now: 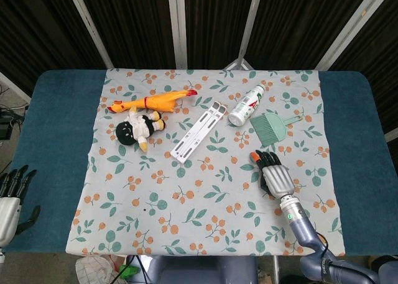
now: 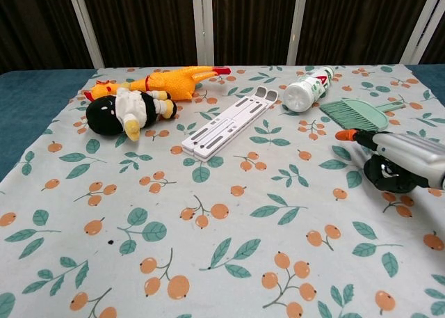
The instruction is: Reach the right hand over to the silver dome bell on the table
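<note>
The silver dome bell (image 2: 384,173) on its black base sits at the right of the floral cloth, seen in the chest view. My right hand (image 2: 400,154) lies flat just over its top, fingers stretched out towards the left with one orange tip, gripping nothing. From the head view the right hand (image 1: 272,174) covers the bell almost wholly. Whether the palm touches the dome I cannot tell. My left hand (image 1: 11,194) hangs off the table's front left corner, fingers apart and empty.
On the floral cloth (image 1: 186,203) lie a yellow rubber chicken (image 1: 152,100), a black-and-white plush doll (image 1: 138,127), a white folding stand (image 1: 199,131), a white bottle (image 1: 247,105) and a green hand brush (image 1: 272,125) just beyond the bell.
</note>
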Controlling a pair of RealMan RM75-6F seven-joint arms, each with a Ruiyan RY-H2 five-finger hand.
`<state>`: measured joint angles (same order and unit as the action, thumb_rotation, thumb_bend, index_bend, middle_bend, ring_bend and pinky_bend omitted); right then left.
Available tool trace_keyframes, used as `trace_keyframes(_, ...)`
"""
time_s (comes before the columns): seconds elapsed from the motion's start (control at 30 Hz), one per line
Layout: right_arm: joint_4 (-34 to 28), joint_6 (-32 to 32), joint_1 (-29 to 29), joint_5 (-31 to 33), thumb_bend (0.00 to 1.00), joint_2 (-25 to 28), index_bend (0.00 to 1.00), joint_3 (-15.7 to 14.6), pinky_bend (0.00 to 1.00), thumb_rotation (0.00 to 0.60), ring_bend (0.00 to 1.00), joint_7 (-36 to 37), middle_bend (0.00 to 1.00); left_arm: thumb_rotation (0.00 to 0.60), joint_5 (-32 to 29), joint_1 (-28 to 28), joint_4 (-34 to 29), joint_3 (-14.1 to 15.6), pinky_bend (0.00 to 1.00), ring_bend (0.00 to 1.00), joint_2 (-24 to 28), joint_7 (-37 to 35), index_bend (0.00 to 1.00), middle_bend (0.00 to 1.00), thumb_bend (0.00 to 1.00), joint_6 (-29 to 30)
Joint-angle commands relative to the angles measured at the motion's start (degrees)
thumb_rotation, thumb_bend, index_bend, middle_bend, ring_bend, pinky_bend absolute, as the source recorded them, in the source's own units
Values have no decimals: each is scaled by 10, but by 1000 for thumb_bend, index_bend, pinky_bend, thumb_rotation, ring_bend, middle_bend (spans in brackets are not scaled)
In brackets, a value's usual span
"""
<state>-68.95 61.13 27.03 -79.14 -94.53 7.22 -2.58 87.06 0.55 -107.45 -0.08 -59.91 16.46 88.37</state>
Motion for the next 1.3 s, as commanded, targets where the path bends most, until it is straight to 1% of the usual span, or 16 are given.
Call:
trace_keyframes(0.03,-58,39,2,-11,1000,36,0,22,0,600,0,-16,0,600,2,1,0,1,0,0,2,-3,95,0,525,1)
trace_keyframes(0.2,-154,86,-13,-21,1000,106,0,40,0,600,0,-28,0,600,6,2,0,3,0,0,4,-9,95,0,525,4)
trace_keyframes(0.23,-185,108,-23,-31,1000,132,0,43,0,600,0,-30,0,600,8,2,0,3,0,0,4,-11,95,0,525,4)
trace_keyframes(0.3,-229,132,-43,-51,1000,175,0,29,0,600,0,-39,0,600,9,1,0,4,0,0,4,-12,95,0,525,4)
trace_keyframes(0.37,-262,150,-60,-65,1000,206,0,15,0,600,0,-51,0,600,11,1,0,5,0,0,4,-10,95,0,525,2)
trace_keyframes(0.53,-309,184,-97,-90,1000,258,0,-16,0,600,0,-66,0,600,13,0,-2,6,0,0,3,-8,95,0,525,1)
trace_keyframes(0.57,-324,200,-114,-102,1000,279,0,-31,0,600,0,-70,0,600,15,1,-3,7,0,0,3,-7,95,0,525,1)
trace_keyframes(0.63,-338,216,-135,-114,1000,302,0,-50,0,600,0,-72,0,600,17,1,-4,8,0,0,4,-8,95,0,525,3)
trace_keyframes(0.7,-347,234,-158,-123,1000,323,0,-68,0,600,0,-71,0,600,19,3,-5,9,0,0,5,-10,95,0,525,6)
trace_keyframes(0.8,-348,273,-189,-141,1000,342,0,-85,0,600,0,-63,0,600,24,5,-5,11,0,0,7,-15,95,0,525,10)
trace_keyframes(0.9,-334,306,-218,-157,1000,348,0,-100,0,600,0,-60,0,600,30,7,-6,13,0,0,10,-18,95,0,525,13)
trace_keyframes(1.0,-318,320,-237,-162,1000,349,0,-110,0,600,0,-49,0,600,36,9,-6,15,0,0,12,-21,95,0,525,16)
trace_keyframes(1.07,-308,317,-242,-156,1000,348,0,-114,0,600,0,-32,0,600,40,10,-7,16,0,0,13,-23,95,0,525,19)
trace_keyframes(1.13,-297,311,-245,-143,1000,343,0,-111,0,600,0,-14,0,600,42,11,-6,17,0,0,14,-25,95,0,525,21)
trace_keyframes(1.3,-271,304,-245,-125,1000,336,0,-97,0,600,0,-19,0,600,49,12,-6,19,0,0,15,-28,95,0,525,23)
